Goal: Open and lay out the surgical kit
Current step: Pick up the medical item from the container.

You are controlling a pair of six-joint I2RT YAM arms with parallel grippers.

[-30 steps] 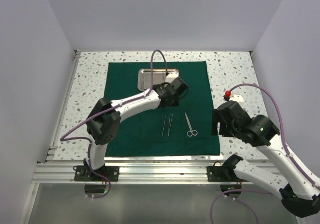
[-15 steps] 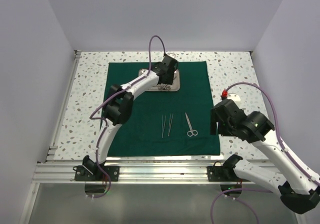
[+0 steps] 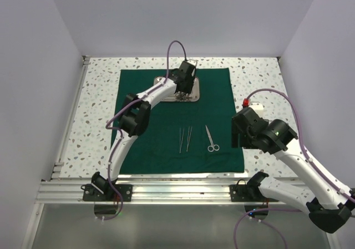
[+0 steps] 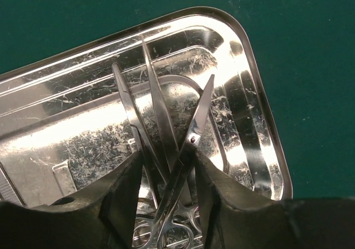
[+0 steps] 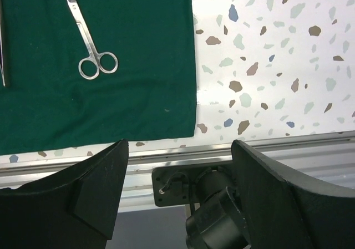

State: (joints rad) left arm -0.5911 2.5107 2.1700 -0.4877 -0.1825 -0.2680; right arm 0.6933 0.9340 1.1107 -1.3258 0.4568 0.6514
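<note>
Pale lavender walls (image 3: 183, 16) enclose a speckled terrazzo tabletop (image 3: 100, 93) edged by an aluminium rail (image 3: 177, 191).

The narrow gap of the left gripper (image 4: 166, 168) over the shiny rectangular steel tray (image 4: 265, 149) is packed with crossed slim silver instruments (image 4: 158, 110), whereas the dark green cloth (image 3: 145, 145) offers open passage either side of the thin silver tweezers (image 3: 184, 138) and ring-handled silver scissors (image 3: 210, 139) lying mid-cloth.
</note>
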